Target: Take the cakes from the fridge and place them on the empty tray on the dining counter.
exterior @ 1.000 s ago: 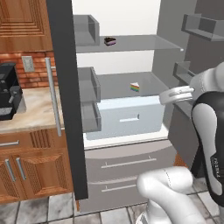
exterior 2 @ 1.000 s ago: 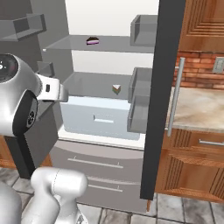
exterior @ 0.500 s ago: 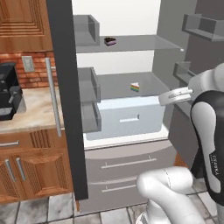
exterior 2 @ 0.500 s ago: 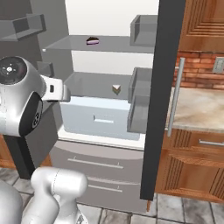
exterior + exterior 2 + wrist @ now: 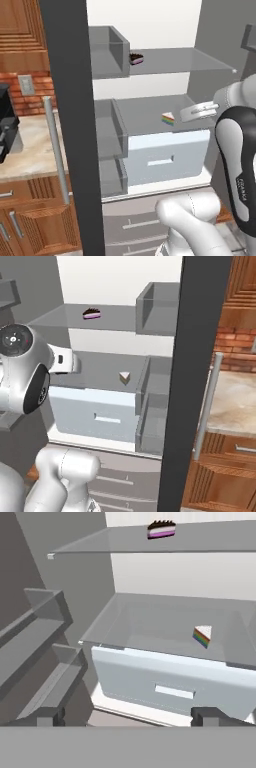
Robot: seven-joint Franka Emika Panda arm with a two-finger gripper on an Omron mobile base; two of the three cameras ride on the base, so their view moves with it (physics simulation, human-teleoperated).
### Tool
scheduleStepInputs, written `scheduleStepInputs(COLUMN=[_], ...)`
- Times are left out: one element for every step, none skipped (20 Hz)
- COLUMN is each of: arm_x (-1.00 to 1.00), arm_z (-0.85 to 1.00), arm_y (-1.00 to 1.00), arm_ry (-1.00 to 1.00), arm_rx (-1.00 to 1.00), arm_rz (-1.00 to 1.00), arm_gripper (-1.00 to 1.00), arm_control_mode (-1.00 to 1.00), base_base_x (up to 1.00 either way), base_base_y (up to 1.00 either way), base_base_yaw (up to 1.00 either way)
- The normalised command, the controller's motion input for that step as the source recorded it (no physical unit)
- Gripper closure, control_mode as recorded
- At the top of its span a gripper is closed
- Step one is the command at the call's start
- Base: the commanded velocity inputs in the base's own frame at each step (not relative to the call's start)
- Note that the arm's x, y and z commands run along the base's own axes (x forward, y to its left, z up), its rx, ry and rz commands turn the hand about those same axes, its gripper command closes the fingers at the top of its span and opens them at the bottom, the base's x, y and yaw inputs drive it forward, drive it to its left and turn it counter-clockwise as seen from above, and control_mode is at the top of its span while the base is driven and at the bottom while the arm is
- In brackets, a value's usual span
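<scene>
The fridge (image 5: 150, 65) stands open. The chocolate cake slice (image 5: 161, 529) sits on its upper glass shelf (image 5: 210, 539), the rainbow-layered slice (image 5: 202, 635) on the lower shelf above a pale drawer (image 5: 175, 684). The pincer (image 5: 129, 716) is spread apart, empty.

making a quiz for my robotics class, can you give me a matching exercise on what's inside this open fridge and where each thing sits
Things:
1. chocolate cake slice
2. rainbow cake slice
3. pale drawer
4. gripper

Places or states:
A. glass shelf just above the drawer
B. open, holding nothing
C. upper glass shelf
D. below the lower shelf, closed

Pairs: 1-C, 2-A, 3-D, 4-B
</scene>
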Motion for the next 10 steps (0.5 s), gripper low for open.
scheduleStepInputs(arm_x=[0.0,0.0,0.0,0.0,0.0,0.0,0.0,0.0,0.0,0.0], arm_z=[0.0,0.0,0.0,0.0,0.0,0.0,0.0,0.0,0.0,0.0], arm_y=[0.0,0.0,0.0,0.0,0.0,0.0,0.0,0.0,0.0,0.0], arm_ry=[0.0,0.0,0.0,0.0,0.0,0.0,0.0,0.0,0.0,0.0], arm_rx=[0.0,0.0,0.0,0.0,0.0,0.0,0.0,0.0,0.0,0.0], arm_rz=[0.0,0.0,0.0,0.0,0.0,0.0,0.0,0.0,0.0,0.0], arm_gripper=[-1.0,-1.0,-1.0,-1.0,-1.0,-1.0,-1.0,-1.0,-1.0,-1.0], arm_control_mode=[1.0,1.0,1.0,1.0,1.0,1.0,1.0,1.0,1.0,1.0], base_base_x=[1.0,1.0,1.0,1.0,1.0,1.0,1.0,0.99,0.94,0.85], base_base_y=[-0.04,-0.04,-0.07,-0.09,-0.11,-0.12,-0.14,-0.16,-0.17,-0.17], base_base_yaw=[0.0,0.0,0.0,0.0,0.0,0.0,0.0,0.0,0.0,0.0])
